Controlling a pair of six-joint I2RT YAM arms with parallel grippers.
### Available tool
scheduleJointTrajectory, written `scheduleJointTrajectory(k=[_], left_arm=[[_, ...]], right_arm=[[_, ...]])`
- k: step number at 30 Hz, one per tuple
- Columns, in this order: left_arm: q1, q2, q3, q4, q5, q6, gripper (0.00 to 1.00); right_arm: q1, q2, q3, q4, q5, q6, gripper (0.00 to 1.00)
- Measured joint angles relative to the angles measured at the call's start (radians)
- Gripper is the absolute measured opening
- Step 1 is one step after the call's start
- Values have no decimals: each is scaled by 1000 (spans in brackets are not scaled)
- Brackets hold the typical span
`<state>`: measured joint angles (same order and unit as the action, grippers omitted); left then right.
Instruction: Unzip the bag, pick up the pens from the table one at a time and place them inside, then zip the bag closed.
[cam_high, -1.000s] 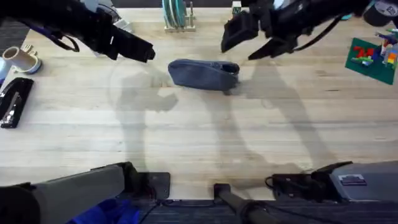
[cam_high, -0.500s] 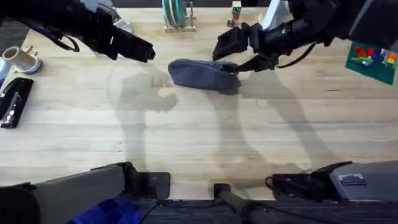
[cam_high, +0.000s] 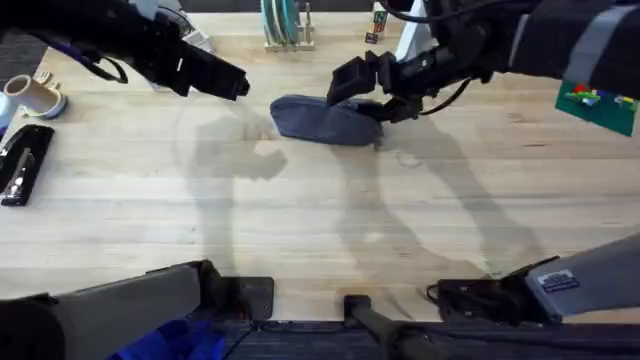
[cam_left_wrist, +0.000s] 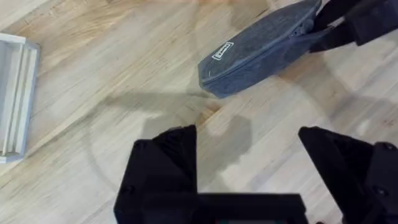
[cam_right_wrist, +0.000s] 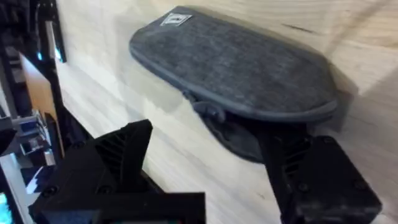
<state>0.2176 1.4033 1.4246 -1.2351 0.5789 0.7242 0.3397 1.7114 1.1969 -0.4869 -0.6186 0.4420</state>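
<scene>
The blue-grey bag (cam_high: 322, 120) lies on the table (cam_high: 320, 220) at the far middle, its zipper looking open at the right end. My right gripper (cam_high: 368, 92) hovers open at the bag's right end. In the right wrist view the bag (cam_right_wrist: 236, 65) sits just beyond the open gripper (cam_right_wrist: 211, 168), with the small zipper pull (cam_right_wrist: 210, 112) on the near edge and one finger (cam_right_wrist: 301, 162) close under that edge. My left gripper (cam_high: 236, 86) stands open, left of the bag and apart from it. Its wrist view shows the bag (cam_left_wrist: 261, 46) ahead of the open gripper (cam_left_wrist: 249, 168). The pens are out of view.
A black stapler (cam_high: 24, 162) and a pale mug (cam_high: 36, 96) sit at the left edge. A rack (cam_high: 285, 28) stands at the back middle, and a white rack (cam_left_wrist: 15, 93) shows in the left wrist view. A green plate with bricks (cam_high: 598, 95) lies at the far right.
My right arm has swung left and lower, bringing its open gripper from beside the bag onto the bag's right end. The left arm and the bag have not moved.
</scene>
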Motion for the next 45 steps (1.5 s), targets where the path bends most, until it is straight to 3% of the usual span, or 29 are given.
scheduleJointTrajectory(k=[13, 33, 45], left_arm=[[0, 0, 0, 0, 0, 0, 995], [0, 0, 0, 0, 0, 0, 995], [0, 0, 0, 0, 0, 0, 996]], right_arm=[[0, 27, -3, 123, -25, 94, 996], [0, 26, -3, 172, -112, 138, 996], [0, -68, -3, 211, -123, 138, 996]])
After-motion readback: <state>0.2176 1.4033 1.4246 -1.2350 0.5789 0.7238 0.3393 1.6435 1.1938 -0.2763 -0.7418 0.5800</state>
